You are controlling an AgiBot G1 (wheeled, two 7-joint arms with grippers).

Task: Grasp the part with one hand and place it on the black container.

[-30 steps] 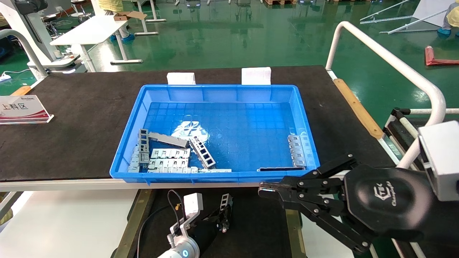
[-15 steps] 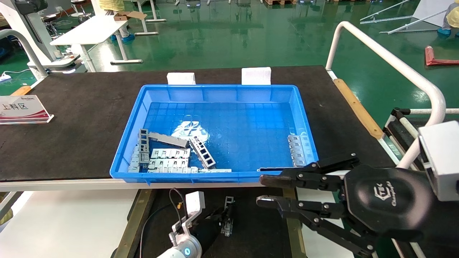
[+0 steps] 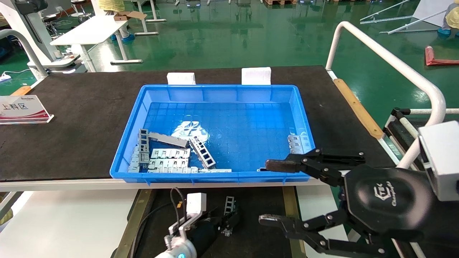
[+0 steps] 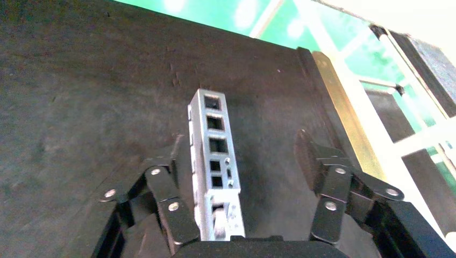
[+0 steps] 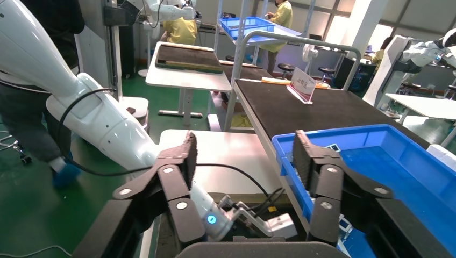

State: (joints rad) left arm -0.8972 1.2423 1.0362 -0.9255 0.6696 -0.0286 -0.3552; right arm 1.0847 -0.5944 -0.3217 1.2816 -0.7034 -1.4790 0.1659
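While the left gripper (image 4: 244, 177) hangs low over the black container (image 3: 258, 236), the part (image 4: 215, 161) lies between its jaws, which stand wide; the part runs lengthwise out from the palm, close beside one finger (image 4: 166, 188) and well apart from the other, and whether that finger touches it cannot be told. Whether the part rests on the container's black floor is also not clear. From the head view the part (image 3: 228, 206) shows just ahead of the left gripper (image 3: 224, 222), near the middle of the container, with bare black floor on all sides of it. Brass-coloured rails (image 3: 293, 215) bound the container at its left and right edges; one rail (image 4: 344, 115) passes just beyond the far finger in the left wrist view. At the right, the right gripper (image 3: 267, 193) is held above the container's right rail and the bin's near corner, jaws spread wide and holding nothing. Beyond the container stands the bench (image 3: 79, 107), carrying the blue bin (image 3: 222, 92); its near wall rises between the container and the other parts (image 3: 168, 152), clustered in the bin's near-left corner, with a few more (image 3: 297, 141) at the near-right wall, partly hidden by the right gripper. Farther left on the bench stands a sign (image 3: 21, 107).
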